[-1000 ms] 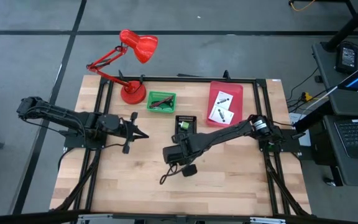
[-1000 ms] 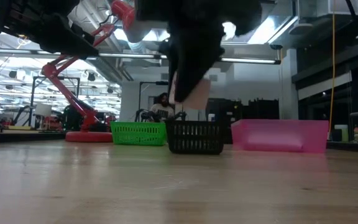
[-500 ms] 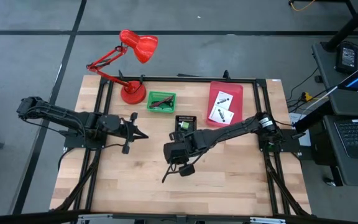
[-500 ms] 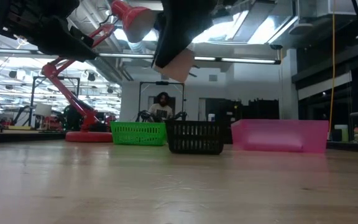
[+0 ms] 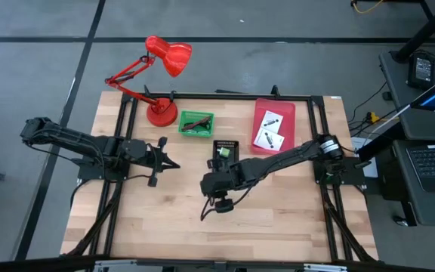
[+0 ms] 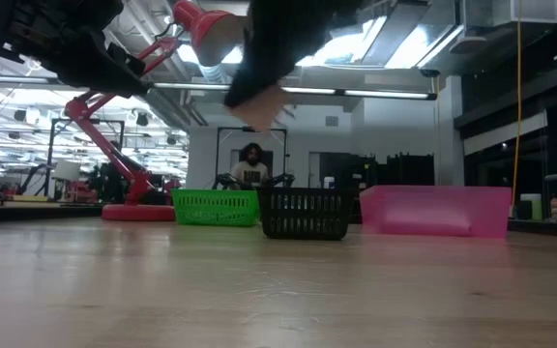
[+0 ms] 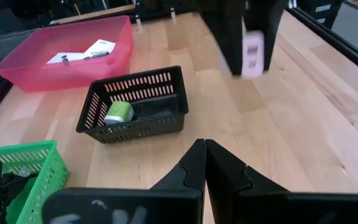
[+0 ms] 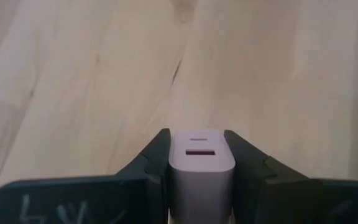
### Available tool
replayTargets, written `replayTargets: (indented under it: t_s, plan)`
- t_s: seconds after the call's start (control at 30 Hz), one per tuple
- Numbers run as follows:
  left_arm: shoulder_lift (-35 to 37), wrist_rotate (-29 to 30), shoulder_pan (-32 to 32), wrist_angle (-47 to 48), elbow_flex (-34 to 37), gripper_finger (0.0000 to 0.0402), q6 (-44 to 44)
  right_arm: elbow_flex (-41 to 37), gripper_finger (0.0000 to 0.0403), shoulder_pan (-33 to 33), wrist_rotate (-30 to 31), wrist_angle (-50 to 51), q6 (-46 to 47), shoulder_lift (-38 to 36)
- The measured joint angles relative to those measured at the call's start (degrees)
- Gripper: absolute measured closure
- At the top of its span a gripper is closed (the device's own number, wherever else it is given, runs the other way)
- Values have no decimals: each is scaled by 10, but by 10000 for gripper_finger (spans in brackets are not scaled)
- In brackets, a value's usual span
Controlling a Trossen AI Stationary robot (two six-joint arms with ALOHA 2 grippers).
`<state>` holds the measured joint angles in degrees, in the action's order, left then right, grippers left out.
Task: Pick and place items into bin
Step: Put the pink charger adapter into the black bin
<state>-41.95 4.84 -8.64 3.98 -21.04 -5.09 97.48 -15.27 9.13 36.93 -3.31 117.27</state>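
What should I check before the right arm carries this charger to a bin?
1. Grip: right gripper shut on the pink charger, a finger on each side. Ok.
2. Lift: charger hangs well above the table in the low view. Ok.
3. Which bin: black basket, green basket and pink bin all hold items already; the right one for the charger, cannot tell.
4. Path to the bins: black basket is nearest; nothing stands between it and the gripper. Ok.
5. Left gripper: shut, parked left of the baskets, apart from the right arm. Ok.
6. Lamp: at the far left corner, off the route. Ok.
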Motion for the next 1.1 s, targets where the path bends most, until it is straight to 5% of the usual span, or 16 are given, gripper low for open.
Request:
replayTargets:
  t_s: [0.87, 1.1]
  plan:
    - [0, 2, 0, 5, 0, 398, 14, -472, 313, 16, 50, -545, -92, -299]
    - [0, 2, 0, 6, 0, 398, 14, -576, 312, 31, 50, -711, -108, -321]
